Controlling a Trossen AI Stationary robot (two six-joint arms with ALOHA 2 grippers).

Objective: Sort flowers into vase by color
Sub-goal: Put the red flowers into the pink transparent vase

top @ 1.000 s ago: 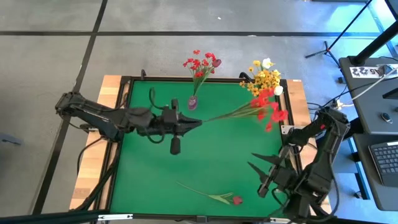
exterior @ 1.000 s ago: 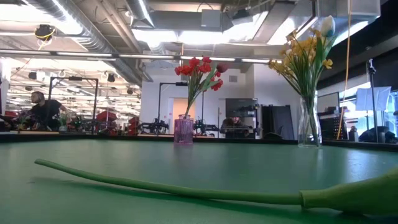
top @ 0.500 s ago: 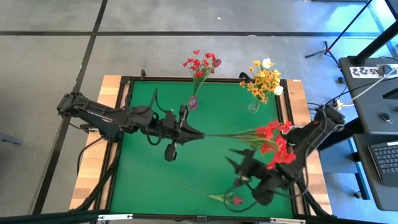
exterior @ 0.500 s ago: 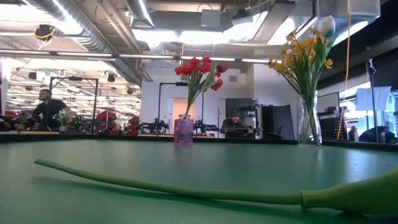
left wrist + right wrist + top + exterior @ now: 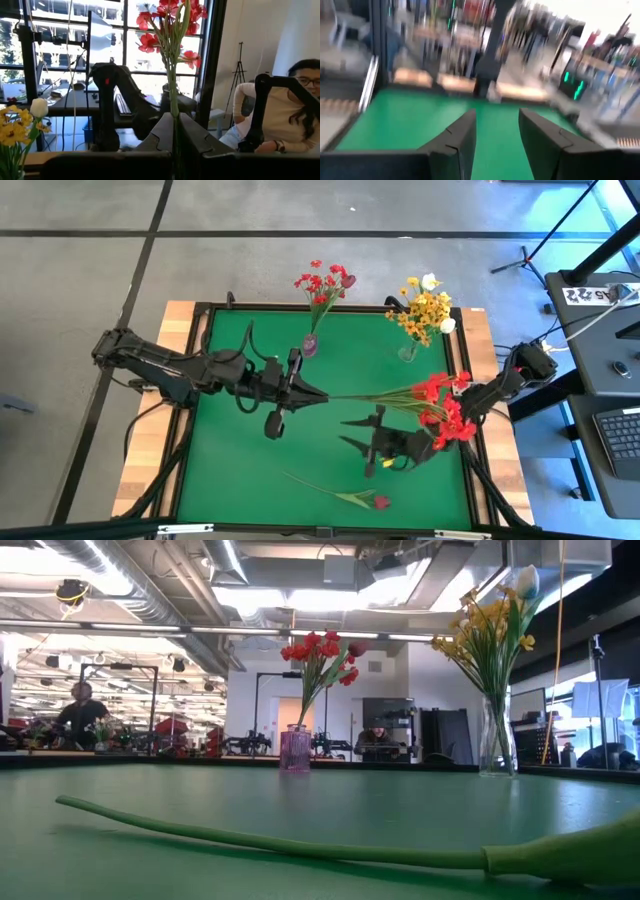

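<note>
Left pincer (image 5: pixel 318 395) clamps the red flower spray (image 5: pixel 440 402) by its stem, while right pincer (image 5: pixel 352 434), empty and part-open, hovers just beneath the blossoms.

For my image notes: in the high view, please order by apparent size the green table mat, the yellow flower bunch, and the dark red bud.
1. green table mat
2. yellow flower bunch
3. dark red bud

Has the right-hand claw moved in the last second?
Yes. The right gripper, open and empty, swung inward from the table's right edge toward the middle, away from the yellow flower vase.
</note>
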